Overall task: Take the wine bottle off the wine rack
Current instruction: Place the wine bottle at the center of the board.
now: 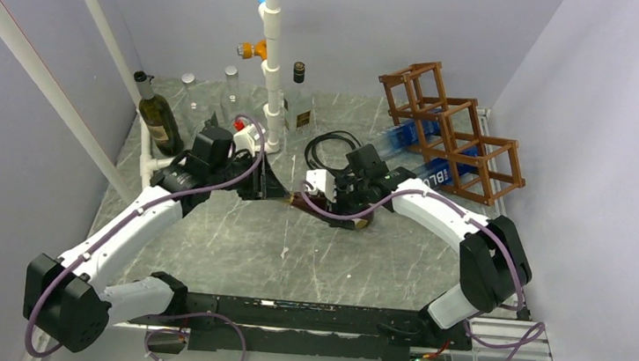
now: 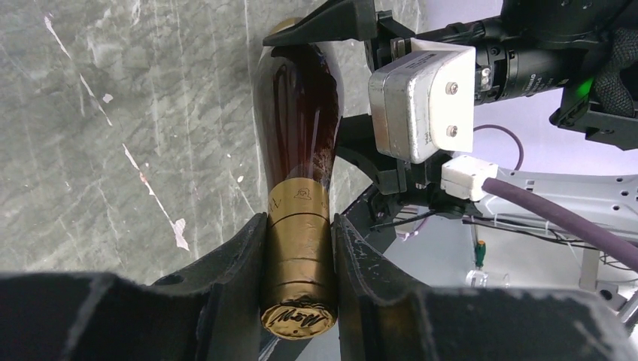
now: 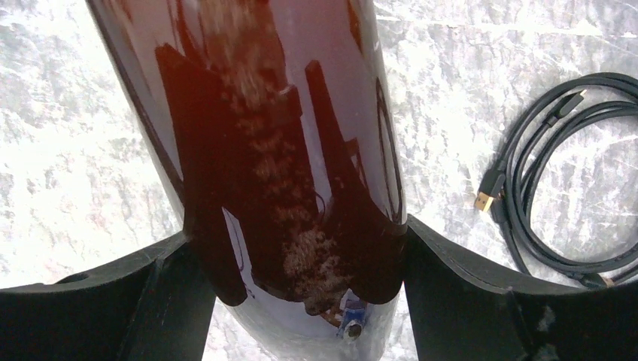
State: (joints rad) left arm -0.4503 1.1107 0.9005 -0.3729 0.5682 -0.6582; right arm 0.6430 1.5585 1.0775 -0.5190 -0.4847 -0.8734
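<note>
Left gripper [image 2: 299, 252]: jaws narrow, closed on the gold-foiled neck of the wine bottle [image 2: 301, 113]. Both fingers [image 2: 241, 263] press the foil just below the capped mouth, which protrudes from the jaws towards the wrist camera.

Right gripper [image 3: 297, 252]: jaws wide, clamped across the dark glass body of the same bottle. One finger bears on each flank, and the body fills the whole gap between them.

The bottle is tilted, neck end raised, spanning from the left jaws to the right jaws above the marbled table [image 1: 230, 243]. No contact with the table can be confirmed.

The wine rack [image 1: 517, 162] stands well apart from both sets of jaws, beyond the right gripper at the far right. The held bottle is clear of it.

A coiled black cable [image 3: 557, 188] lies on the table beside the right jaws.
</note>
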